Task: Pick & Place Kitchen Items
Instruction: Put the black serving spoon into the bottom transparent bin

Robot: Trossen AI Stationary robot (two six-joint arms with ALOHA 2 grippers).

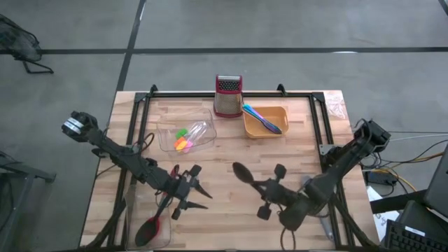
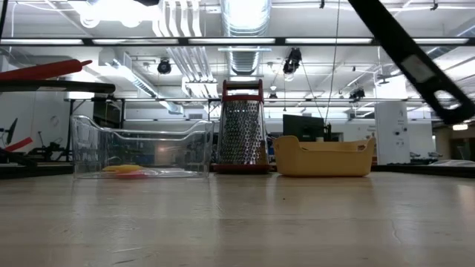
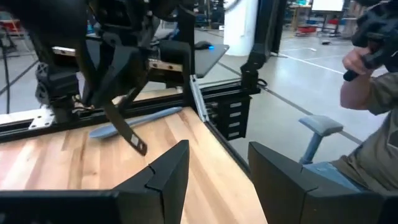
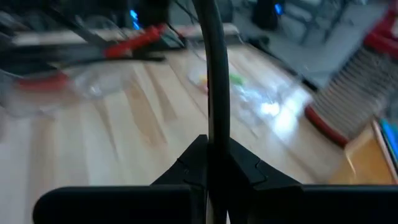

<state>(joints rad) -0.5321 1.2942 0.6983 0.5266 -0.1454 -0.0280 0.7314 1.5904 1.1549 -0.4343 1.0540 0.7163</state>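
Observation:
My right gripper [image 1: 266,187] is near the table's middle front, shut on a long black spoon [image 1: 245,173]. My left gripper [image 1: 201,196] is open and empty at the front left, with its fingers pointing toward the right arm. A red-pink spoon [image 1: 150,227] lies in a clear tub at the front left corner. A grey spatula [image 3: 134,121] lies flat on the table by the right arm. A clear tub [image 1: 185,136] holds orange, yellow and green pieces. An orange tray [image 1: 266,120] holds blue and purple sticks. My right gripper pinches the black spoon's handle [image 4: 214,127] between its two fingers. The handle runs up and down across the fingers, and its bowl end [image 1: 240,170] points toward the table's far left. The spoon is held clear of the table.
The steel grater with a red top [image 1: 228,94] stands at the far edge between the tub and the tray. A black frame rail [image 1: 318,126] runs along the table's right side. A seated person [image 3: 373,124] is beyond the table's front edge.

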